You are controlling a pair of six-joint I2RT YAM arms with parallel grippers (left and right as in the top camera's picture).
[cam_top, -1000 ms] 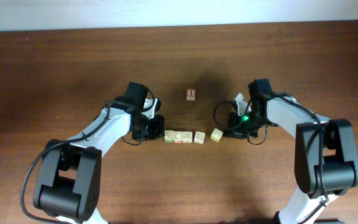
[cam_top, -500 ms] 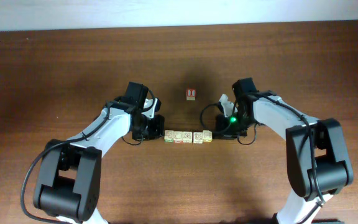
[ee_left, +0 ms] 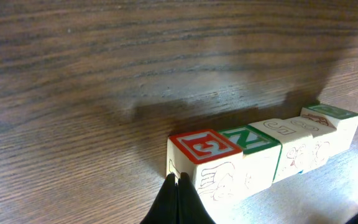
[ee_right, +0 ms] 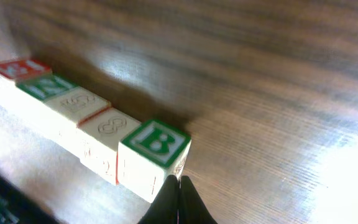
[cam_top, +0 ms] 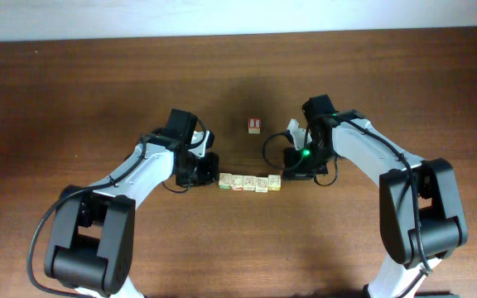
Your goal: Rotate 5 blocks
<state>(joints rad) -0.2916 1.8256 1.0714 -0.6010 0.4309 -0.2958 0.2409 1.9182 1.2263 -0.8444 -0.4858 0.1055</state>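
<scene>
- Blocks [cam_top: 249,181] — five pale cubes side by side in one straight row at mid-table, faces touching, lying between the two grippers.
- Left wrist view: the red-topped cube [ee_left: 204,146] is nearest, the green N cube [ee_left: 250,138] is next, and the rest run off to the right.
- Left gripper [ee_left: 178,188]: fingers pressed together with nothing between them. Tips sit low at the near corner of the red-topped cube; touching or just short, cannot tell.
- Right wrist view: the same row from its other end, with the green B cube [ee_right: 156,144] nearest.
- Right gripper [ee_right: 179,186]: fingers closed tight, holding nothing. Tips are lifting away from the green B cube.
- Red-faced cube [cam_top: 255,125] with a white "I" stands alone, farther up the table [cam_top: 98,83] and apart from the row.
</scene>
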